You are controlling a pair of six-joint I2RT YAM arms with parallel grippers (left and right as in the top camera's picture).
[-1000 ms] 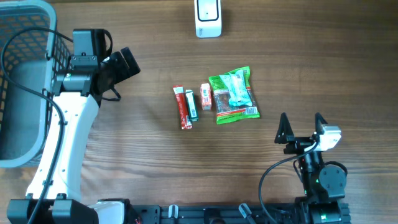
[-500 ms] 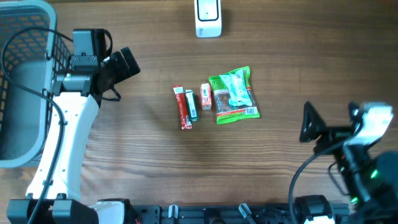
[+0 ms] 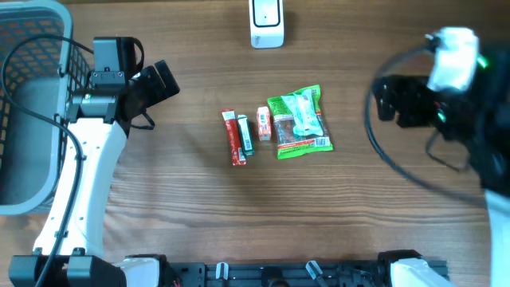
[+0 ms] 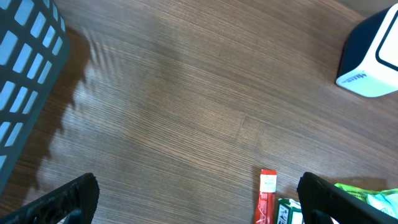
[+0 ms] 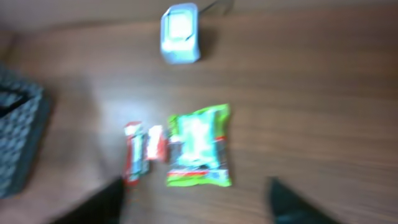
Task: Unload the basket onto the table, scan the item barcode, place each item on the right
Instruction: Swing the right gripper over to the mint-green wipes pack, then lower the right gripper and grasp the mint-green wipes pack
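Observation:
Several small items lie mid-table: a green snack bag (image 3: 299, 119), a small orange packet (image 3: 264, 123), a green stick pack (image 3: 246, 135) and a red stick pack (image 3: 233, 137). The white scanner (image 3: 267, 22) stands at the far edge. My left gripper (image 3: 163, 82) hovers open left of the items; its view shows the red stick pack (image 4: 267, 196) and the scanner (image 4: 373, 56). My right gripper (image 3: 386, 100) hangs to the right of the green bag, blurred by motion. In its own view (image 5: 196, 205) the fingers stand apart with nothing between them, the green bag (image 5: 199, 146) ahead.
A grey-blue mesh basket (image 3: 24, 104) fills the left edge of the table, close beside my left arm; its wall (image 4: 25, 81) shows in the left wrist view. A black cable (image 3: 398, 171) loops from the right arm over the table's right side.
My right arm has swung from the front right edge up and away to the far right, level with the green bag. The left arm and the items have not moved.

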